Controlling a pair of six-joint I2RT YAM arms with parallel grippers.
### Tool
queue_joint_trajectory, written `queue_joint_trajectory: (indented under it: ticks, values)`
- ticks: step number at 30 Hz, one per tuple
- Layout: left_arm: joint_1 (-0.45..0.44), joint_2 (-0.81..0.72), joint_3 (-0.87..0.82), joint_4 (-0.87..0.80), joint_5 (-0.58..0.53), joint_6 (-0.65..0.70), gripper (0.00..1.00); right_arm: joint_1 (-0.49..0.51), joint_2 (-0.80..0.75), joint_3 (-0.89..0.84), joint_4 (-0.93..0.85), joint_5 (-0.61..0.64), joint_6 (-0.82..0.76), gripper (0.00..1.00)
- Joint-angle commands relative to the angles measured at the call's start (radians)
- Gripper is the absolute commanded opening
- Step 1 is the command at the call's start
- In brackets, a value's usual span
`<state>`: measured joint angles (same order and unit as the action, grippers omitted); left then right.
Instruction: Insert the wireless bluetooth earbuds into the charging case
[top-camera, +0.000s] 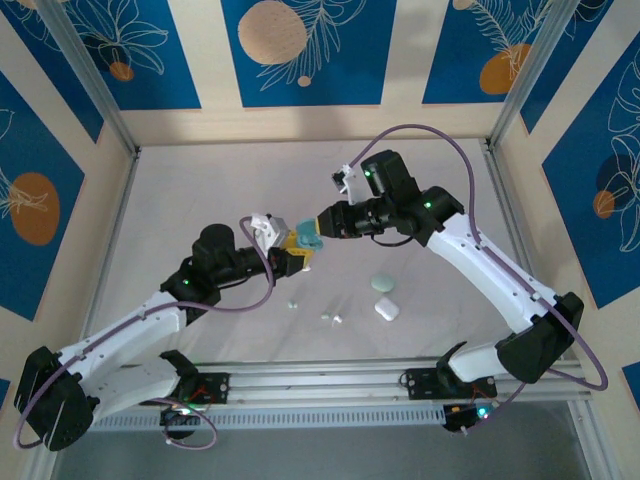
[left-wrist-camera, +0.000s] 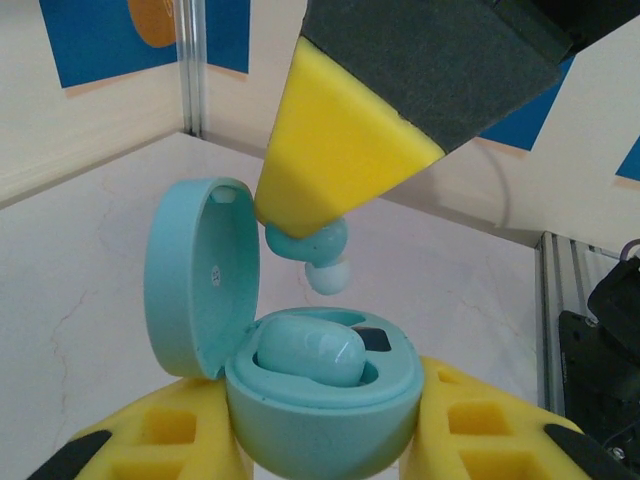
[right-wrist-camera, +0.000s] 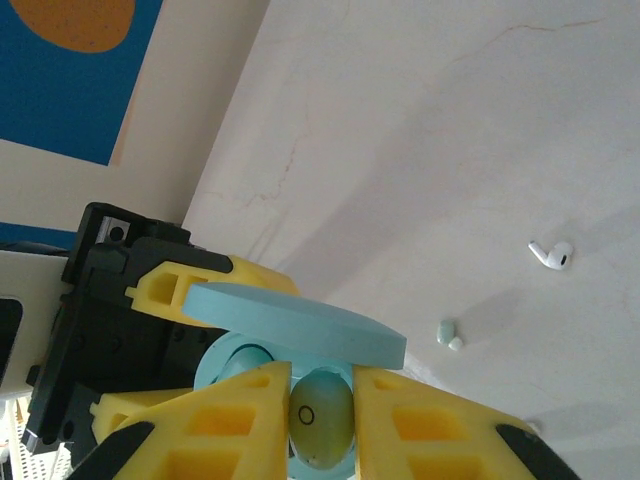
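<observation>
Hard to make out: in the top view my two grippers and the blue case merge into one clump, and the bud I pinch is too small to pick out there.
Cut off: my left fingers run off the near edge of the left wrist view.
Half hidden: in the right wrist view the lid lies edge-on across the case mouth.
Left gripper: clamped on the blue case from both sides, lid swung open to the left.
Right gripper: pinching the held bud, pale blue with a whitish tip.
Held bud's place: just above the case mouth, apart from the rim.
Case contents: one seated bud, pale blue, lies in the left socket; a dark hollow shows just to its right.
Room: the clump sits mid-table, well apart from the walls and frame posts, with bare surface far and left of it.
Near right: a closed green case and, just nearer, a white case.
Loose buds: a green bud lies near my left gripper; a pale green bud and a white one lie close together to its right.
</observation>
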<state>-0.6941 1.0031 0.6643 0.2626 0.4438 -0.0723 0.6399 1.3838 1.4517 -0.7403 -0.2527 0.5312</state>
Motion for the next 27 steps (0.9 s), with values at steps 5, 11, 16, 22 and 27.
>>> queue_joint_trajectory:
  ticks: [5, 11, 16, 22, 27]
  values:
    - [-0.007, -0.011, -0.011, 0.137, 0.040, -0.018, 0.31, 0.004, -0.008, 0.019, -0.008, -0.028, -0.044, 0.21]
    - [-0.007, -0.008, -0.024, 0.219, 0.058, -0.057, 0.31, 0.029, -0.008, 0.001, -0.010, 0.001, -0.071, 0.21]
    - [-0.007, -0.011, -0.031, 0.252, 0.047, -0.070, 0.30, 0.049, -0.008, 0.001, -0.031, 0.032, -0.091, 0.21]
    - [-0.006, -0.010, -0.034, 0.273, 0.043, -0.068, 0.30, 0.060, -0.007, 0.021, -0.066, 0.039, -0.117, 0.25]
    - [-0.006, -0.010, -0.033, 0.279, 0.047, -0.069, 0.30, 0.060, -0.015, 0.039, -0.074, 0.047, -0.112, 0.30]
